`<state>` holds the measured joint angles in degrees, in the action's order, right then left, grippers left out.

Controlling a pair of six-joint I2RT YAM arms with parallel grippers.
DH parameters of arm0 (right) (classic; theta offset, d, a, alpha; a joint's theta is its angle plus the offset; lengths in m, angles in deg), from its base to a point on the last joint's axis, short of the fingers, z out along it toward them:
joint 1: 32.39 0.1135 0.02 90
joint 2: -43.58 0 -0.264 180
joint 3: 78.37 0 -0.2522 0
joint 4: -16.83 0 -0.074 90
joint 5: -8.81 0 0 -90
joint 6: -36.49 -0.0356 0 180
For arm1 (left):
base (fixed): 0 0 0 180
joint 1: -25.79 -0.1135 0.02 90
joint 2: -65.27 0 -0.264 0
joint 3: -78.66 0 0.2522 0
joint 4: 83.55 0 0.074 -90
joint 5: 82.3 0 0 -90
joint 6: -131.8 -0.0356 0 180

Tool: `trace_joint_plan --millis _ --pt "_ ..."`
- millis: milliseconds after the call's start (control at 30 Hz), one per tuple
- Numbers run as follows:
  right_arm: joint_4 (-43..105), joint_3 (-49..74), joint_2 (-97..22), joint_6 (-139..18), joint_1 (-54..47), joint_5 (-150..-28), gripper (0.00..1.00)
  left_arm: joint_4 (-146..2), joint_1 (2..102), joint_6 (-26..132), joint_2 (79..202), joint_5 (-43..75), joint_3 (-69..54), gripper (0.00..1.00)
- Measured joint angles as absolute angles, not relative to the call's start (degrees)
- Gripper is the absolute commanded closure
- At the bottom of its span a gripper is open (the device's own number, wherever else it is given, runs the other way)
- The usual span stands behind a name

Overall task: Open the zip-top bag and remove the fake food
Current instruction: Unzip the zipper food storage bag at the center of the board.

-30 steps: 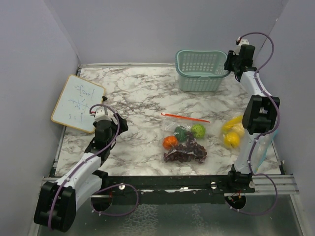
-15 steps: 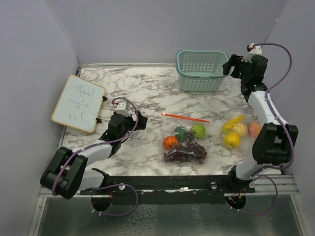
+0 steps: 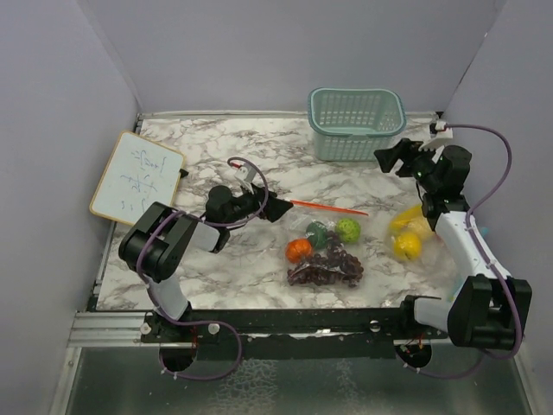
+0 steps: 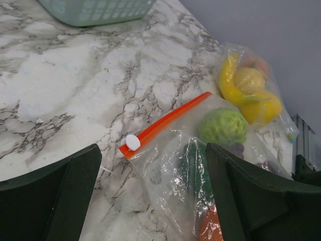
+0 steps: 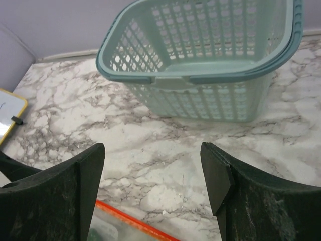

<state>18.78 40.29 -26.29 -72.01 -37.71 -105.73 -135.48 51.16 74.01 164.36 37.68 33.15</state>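
Note:
The clear zip-top bag [image 3: 324, 251] lies flat at table centre with its orange zip strip [image 3: 327, 207] shut and the white slider [image 4: 132, 142] at its left end. Inside are an orange [image 3: 299, 251], a lime [image 3: 348, 229], a dark green piece [image 3: 317, 233] and purple grapes [image 3: 328, 270]. A banana [image 3: 406, 216] and a lemon [image 3: 408, 245] lie to the right in clear plastic; a peach [image 4: 259, 65] shows behind them. My left gripper [image 3: 281, 208] is open just left of the slider, above the table. My right gripper [image 3: 384, 160] is open and empty [image 5: 150, 160], above the table in front of the basket.
A teal mesh basket [image 3: 356, 121] stands empty at the back, and fills the top of the right wrist view [image 5: 200, 55]. A small whiteboard [image 3: 136, 181] leans at the left edge. Purple walls close in both sides and the back.
My left arm has stretched rightward, bringing its gripper from the left side to the bag's slider end. My right arm has swung up from beside the basket toward the table's front.

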Motion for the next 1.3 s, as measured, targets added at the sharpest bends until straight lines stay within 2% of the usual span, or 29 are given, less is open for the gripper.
trace_joint_plan --millis 67,233,467,667,767,933,1000,1067,1300 --pt "18.9 42.1 -25.4 -71.9 -37.7 -106.6 0.23 -137.7 51.5 74.4 166.2 39.3 33.3 0.15" --pt "19.4 46.0 -22.1 -71.6 -37.7 -107.7 0.24 -141.9 53.3 75.3 171.8 41.6 33.3 0.4" --pt "19.5 47.0 -20.0 -71.2 -37.7 -109.2 0.25 -146.5 54.4 76.6 175.2 42.0 34.2 0.53" --pt "19.6 47.0 -20.0 -71.2 -37.7 -110.8 0.26 -147.3 54.4 76.4 175.8 41.7 33.5 0.85" --pt "19.9 47.0 -20.0 -71.2 -37.7 -111.3 0.32 -148.0 54.4 77.1 177.4 41.8 32.1 1.0" --pt "19.8 47.1 -19.8 -70.9 -37.7 -114.4 0.31 -148.9 54.4 77.8 178.1 42.1 31.6 1.0" --pt "18.1 47.7 -19.8 -71.3 -37.7 -118.0 0.37 -149.0 54.4 77.9 178.0 42.8 31.6 1.0" --pt "16.6 48.3 -20.0 -71.7 -37.0 -121.5 0.39 -148.9 54.4 77.9 177.7 44.0 31.5 1.0" --pt "17.1 45.8 -23.9 -68.1 -22.3 -127.0 0.42 -146.6 54.5 77.2 172.3 52.0 29.6 1.0"
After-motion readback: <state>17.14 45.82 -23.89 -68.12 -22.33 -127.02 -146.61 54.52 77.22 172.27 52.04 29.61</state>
